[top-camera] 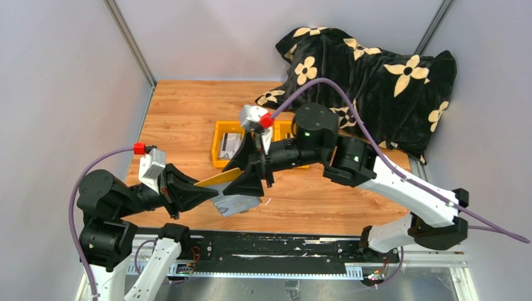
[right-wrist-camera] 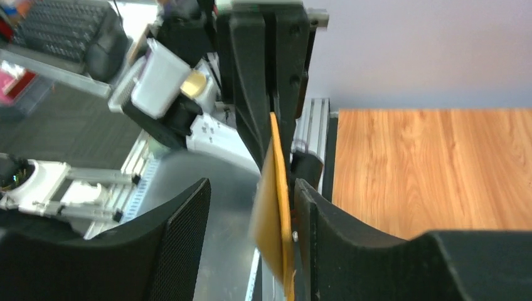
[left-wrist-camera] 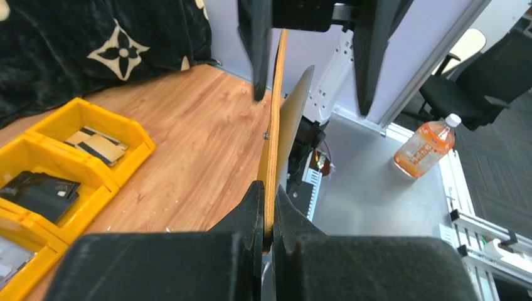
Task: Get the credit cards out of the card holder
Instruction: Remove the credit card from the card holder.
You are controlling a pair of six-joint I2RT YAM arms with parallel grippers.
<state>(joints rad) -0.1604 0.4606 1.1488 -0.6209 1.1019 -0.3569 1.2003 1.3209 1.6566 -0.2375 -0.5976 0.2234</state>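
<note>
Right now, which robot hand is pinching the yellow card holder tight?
The left hand: it is shut on the edge of the card holder. The right hand stands open around it, with a gap on one side.

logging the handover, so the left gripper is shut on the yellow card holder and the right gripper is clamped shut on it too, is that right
Not quite. The left gripper is shut on the card holder, but the right gripper is open, not clamped. The right wrist view shows its jaws standing apart on either side of the holder's edge, with one finger well clear of it.
</note>
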